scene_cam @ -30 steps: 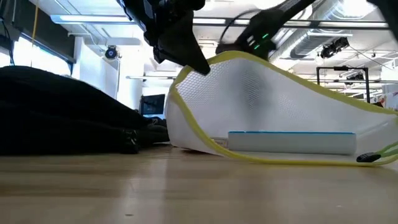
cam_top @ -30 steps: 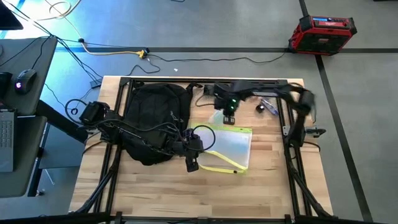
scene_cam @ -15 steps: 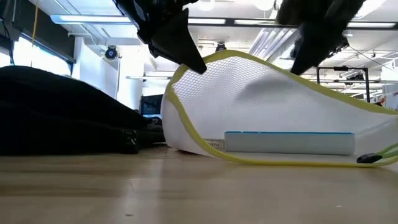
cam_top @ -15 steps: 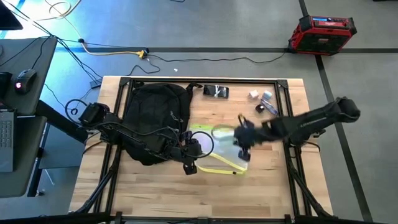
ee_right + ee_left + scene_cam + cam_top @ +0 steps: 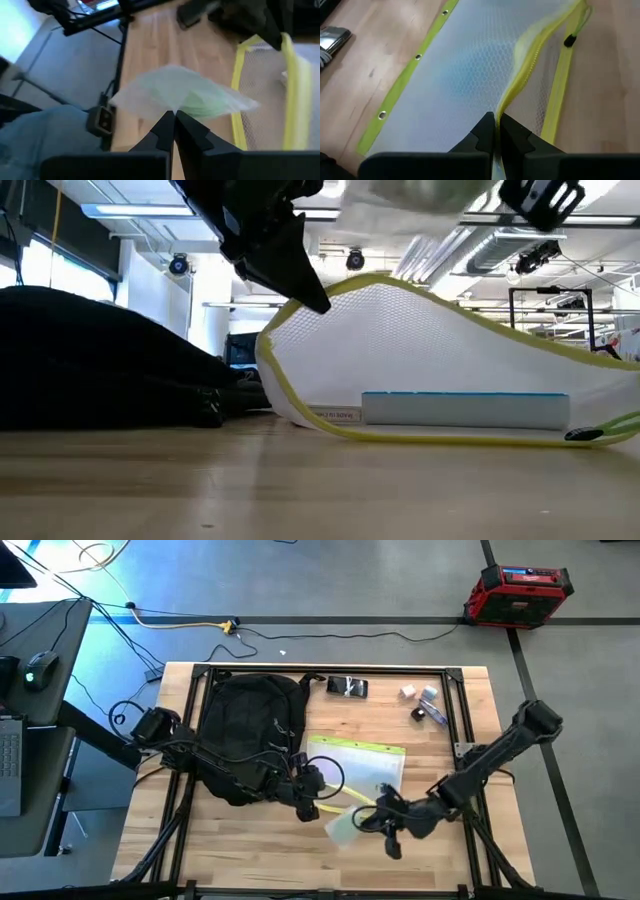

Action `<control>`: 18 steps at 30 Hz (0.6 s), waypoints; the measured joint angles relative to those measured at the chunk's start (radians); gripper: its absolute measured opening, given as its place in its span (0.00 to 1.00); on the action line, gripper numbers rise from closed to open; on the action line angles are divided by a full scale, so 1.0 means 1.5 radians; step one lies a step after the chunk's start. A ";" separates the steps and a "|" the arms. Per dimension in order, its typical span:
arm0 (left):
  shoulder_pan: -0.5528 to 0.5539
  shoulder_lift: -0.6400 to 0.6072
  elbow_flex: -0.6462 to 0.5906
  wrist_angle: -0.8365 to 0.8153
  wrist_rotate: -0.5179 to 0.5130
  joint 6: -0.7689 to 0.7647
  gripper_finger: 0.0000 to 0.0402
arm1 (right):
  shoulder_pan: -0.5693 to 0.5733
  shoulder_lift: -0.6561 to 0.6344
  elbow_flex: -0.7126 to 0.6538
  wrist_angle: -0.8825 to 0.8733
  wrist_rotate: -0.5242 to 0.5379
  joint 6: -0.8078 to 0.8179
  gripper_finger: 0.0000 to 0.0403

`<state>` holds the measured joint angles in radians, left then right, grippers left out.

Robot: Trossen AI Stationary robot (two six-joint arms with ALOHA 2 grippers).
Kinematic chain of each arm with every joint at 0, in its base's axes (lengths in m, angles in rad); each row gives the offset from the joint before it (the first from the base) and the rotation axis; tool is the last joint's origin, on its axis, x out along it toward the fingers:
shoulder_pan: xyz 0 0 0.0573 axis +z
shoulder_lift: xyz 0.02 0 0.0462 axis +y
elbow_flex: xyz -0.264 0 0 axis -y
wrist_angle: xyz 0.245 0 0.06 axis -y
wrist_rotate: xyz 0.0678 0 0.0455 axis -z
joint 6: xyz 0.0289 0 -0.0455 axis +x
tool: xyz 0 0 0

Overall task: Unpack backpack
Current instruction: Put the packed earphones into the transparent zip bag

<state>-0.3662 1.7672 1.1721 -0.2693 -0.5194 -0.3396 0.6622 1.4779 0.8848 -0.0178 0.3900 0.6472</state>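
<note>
Mesh pouch [image 5: 365, 772] is out beside the backpack [image 5: 252, 730], left gripper [image 5: 494, 131] pinching its zipper edge, right gripper [image 5: 173, 127] clamped on a pale bag [image 5: 176, 95], brought over from behind the pouch; remaining contents unseen.

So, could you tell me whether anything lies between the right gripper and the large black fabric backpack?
Yes. The white mesh pouch with yellow trim lies on the table between the right gripper and the large black fabric backpack. The left gripper, pinching the pouch's yellow edge, also sits in between.
</note>
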 joint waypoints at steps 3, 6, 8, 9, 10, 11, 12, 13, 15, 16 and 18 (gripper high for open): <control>-0.006 0.000 0.000 0.007 -0.001 -0.011 0.00 | -0.015 0.056 0.000 0.019 0.028 0.021 0.00; -0.017 0.000 0.000 0.035 -0.002 -0.013 0.00 | -0.041 0.098 -0.001 0.026 0.091 0.066 0.00; -0.026 0.000 0.000 0.048 -0.001 -0.014 0.00 | -0.057 0.119 -0.001 0.030 0.136 0.073 0.00; -0.030 0.000 0.000 0.053 0.000 -0.014 0.00 | -0.063 0.126 -0.001 0.032 0.157 0.067 0.00; -0.033 0.000 0.000 0.060 0.001 -0.014 0.00 | -0.070 0.129 -0.001 0.039 0.172 0.056 0.00; -0.035 0.000 0.000 0.065 0.001 -0.014 0.00 | -0.076 0.130 -0.001 0.051 0.185 0.045 0.00; -0.038 0.000 0.000 0.069 0.001 -0.012 0.00 | -0.082 0.130 -0.001 0.064 0.196 0.039 0.00; -0.039 0.000 0.000 0.071 0.001 -0.012 0.00 | -0.088 0.131 -0.001 0.073 0.210 0.038 0.00; -0.041 0.003 0.000 0.075 0.000 -0.012 0.00 | -0.103 0.133 -0.001 0.076 0.235 0.034 0.00; -0.041 0.003 0.000 0.075 -0.001 -0.012 0.00 | -0.112 0.137 -0.001 0.079 0.235 0.034 0.00; -0.040 0.008 0.000 0.079 0.001 -0.012 0.00 | -0.129 0.147 0.000 0.083 0.209 0.034 0.00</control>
<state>-0.4263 1.7786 1.1721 -0.1513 -0.5175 -0.3573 0.4692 1.6985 0.8842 0.1071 0.7029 0.6986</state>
